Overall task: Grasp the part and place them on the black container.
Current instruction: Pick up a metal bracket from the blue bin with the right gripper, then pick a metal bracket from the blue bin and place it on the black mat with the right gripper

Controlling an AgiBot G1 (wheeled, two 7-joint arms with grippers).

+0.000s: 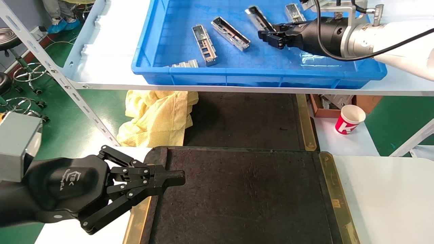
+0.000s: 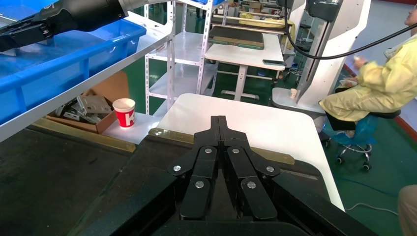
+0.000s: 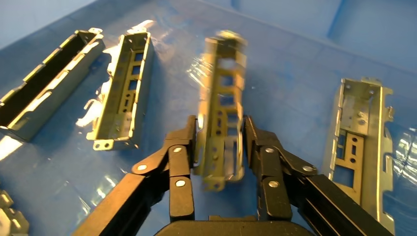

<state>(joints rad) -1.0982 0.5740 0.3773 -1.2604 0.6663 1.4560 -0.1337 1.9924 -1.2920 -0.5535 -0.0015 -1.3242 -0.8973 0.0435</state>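
Note:
My right gripper point(image 1: 268, 35) reaches into the blue bin point(image 1: 237, 72) and is shut on a silver part point(image 1: 257, 17). In the right wrist view the fingers point(image 3: 189, 132) press both long sides of this channel point(image 3: 221, 93), which sticks out past the gripper point(image 3: 220, 123). Other parts lie in the bin point(image 1: 204, 44), point(image 1: 230, 33), point(image 1: 294, 12). The black container point(image 1: 244, 193), with brass strips point(image 1: 335, 196), lies in front, bare. My left gripper point(image 1: 181, 178) is shut and empty over its left edge; it also shows in the left wrist view point(image 2: 219, 120).
A yellow cloth point(image 1: 156, 117) lies below the shelf at the left. A red paper cup point(image 1: 349, 119) and a cardboard box point(image 1: 325, 105) stand at the right. A second dark tray point(image 1: 244, 118) lies under the shelf. A white table point(image 1: 390, 189) borders the container.

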